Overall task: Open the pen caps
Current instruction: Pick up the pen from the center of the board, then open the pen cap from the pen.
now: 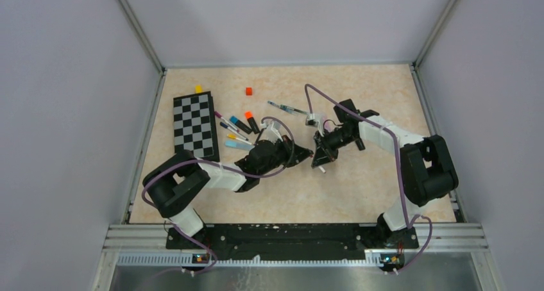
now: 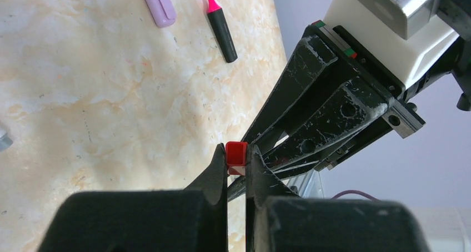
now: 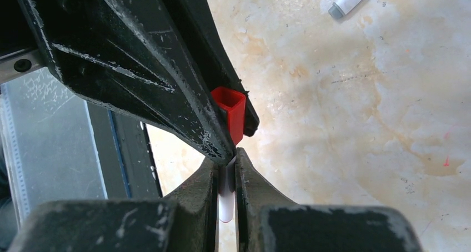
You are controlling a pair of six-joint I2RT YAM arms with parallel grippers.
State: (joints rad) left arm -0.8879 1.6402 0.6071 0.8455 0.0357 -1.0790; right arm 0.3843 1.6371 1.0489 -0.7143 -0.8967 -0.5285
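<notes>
One checkerboard (image 1: 195,125), black and white squares. Just beyond it, yellow cube (image 1: 198,88); beyond and right of it, red cube (image 1: 249,91). Well right of it, red cap (image 2: 235,157) on white pen barrel (image 3: 226,193). One black highlighter (image 2: 221,27), pink tip. Beneath, table (image 1: 359,195), beige marbled with cream.

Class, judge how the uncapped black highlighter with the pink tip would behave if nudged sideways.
The black highlighter looks slim and straight, so probably light and stiff. Lying flat on the smooth table, it would likely slide or roll.
</notes>
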